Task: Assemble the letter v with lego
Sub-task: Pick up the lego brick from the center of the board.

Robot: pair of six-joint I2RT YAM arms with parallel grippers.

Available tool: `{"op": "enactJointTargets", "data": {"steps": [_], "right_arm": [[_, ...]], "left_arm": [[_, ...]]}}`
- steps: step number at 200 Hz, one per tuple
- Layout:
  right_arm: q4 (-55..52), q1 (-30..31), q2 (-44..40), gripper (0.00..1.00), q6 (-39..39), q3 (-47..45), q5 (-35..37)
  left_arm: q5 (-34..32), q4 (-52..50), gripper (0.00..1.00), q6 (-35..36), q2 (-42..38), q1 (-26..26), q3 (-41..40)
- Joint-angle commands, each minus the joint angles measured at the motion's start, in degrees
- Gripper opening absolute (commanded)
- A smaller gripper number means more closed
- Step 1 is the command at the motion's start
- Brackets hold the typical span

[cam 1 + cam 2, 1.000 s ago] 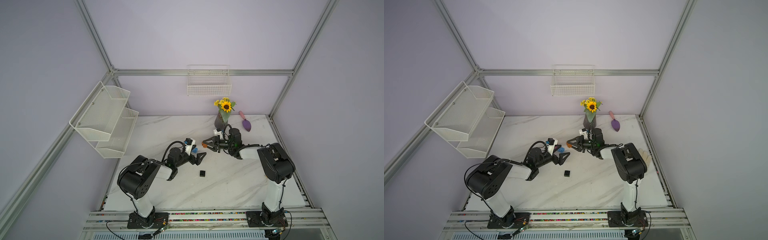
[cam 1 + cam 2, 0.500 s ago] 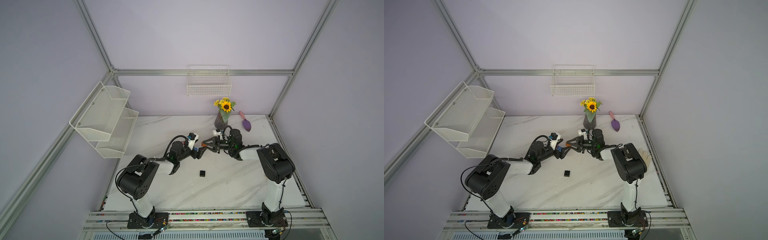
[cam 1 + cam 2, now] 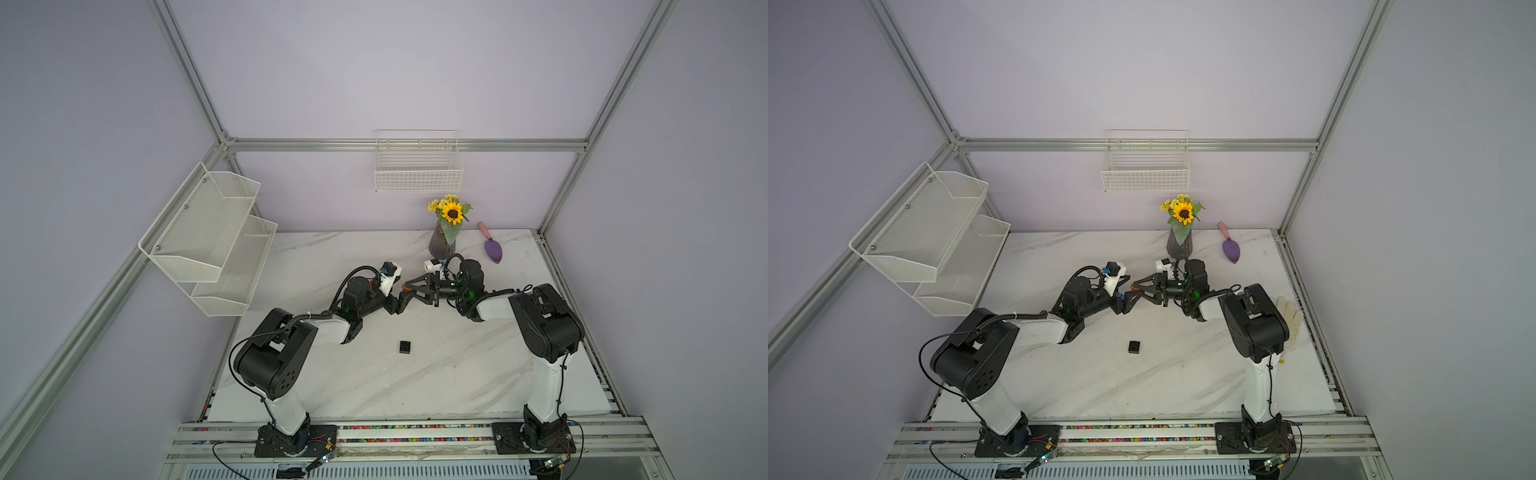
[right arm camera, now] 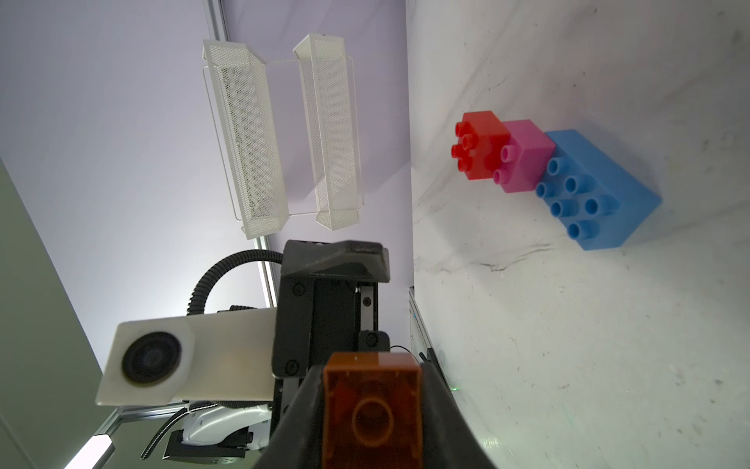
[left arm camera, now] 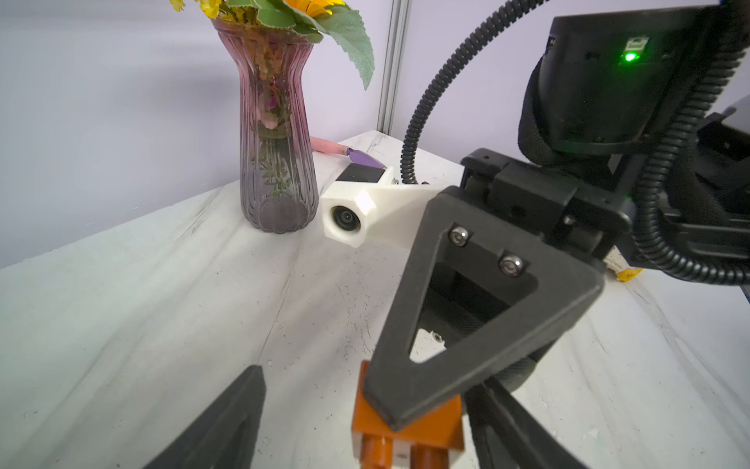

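Right gripper (image 3: 406, 286): narrow, clamped on the orange-brown brick (image 4: 373, 414) and holding it above the desk (image 3: 457, 374). I see the brick's hollow underside in the right wrist view.
Left gripper (image 3: 1130, 301): jaws apart, one on each side of that same brick. I cannot tell whether either touches it.
Joined lego: red brick (image 4: 481, 150), pink brick (image 4: 525, 156) and light-blue brick (image 4: 588, 191), stepped in a row on the desk, apart from the held brick.
Black brick (image 3: 405, 346): alone on the desk, toward the arm bases.
Letter v: I count one arm built; the orange-brown and black bricks are not yet attached.
Backdrop: sunflower vase (image 3: 441, 245) and purple trowel (image 3: 493, 249) at the desk's rear.
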Motion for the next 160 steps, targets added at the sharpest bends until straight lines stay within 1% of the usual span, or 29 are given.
{"op": "enactJointTargets", "data": {"steps": [1,46,77,94,107,125,160], "right_arm": [[4.3,0.3,1.0,0.34,2.7,0.1,-0.9],[7.5,0.3,1.8,0.34,5.3,0.8,-1.2],[8.0,0.3,2.3,0.34,5.3,0.6,-1.3],[8.2,0.3,2.8,0.34,5.4,0.6,-1.5],[8.5,0.3,3.0,0.34,5.5,0.6,-1.5],[9.2,0.3,3.5,0.34,5.8,0.7,-1.4],[10.0,0.2,3.9,0.34,6.4,1.2,-1.6]], "left_arm": [[1.5,0.4,0.74,2.7,-0.2,-0.5,1.4],[0.8,-0.3,0.67,3.2,-0.5,-0.7,1.1],[0.0,-1.2,0.63,3.6,-1.0,-0.7,1.3],[-0.2,-1.9,0.57,4.2,-1.3,-0.8,1.6],[-0.5,-2.8,0.55,4.5,-1.5,-0.7,2.0],[-0.8,-3.4,0.5,4.7,-1.6,-0.7,2.3],[-1.8,-4.6,0.42,5.1,-2.1,-0.7,2.7]]}}
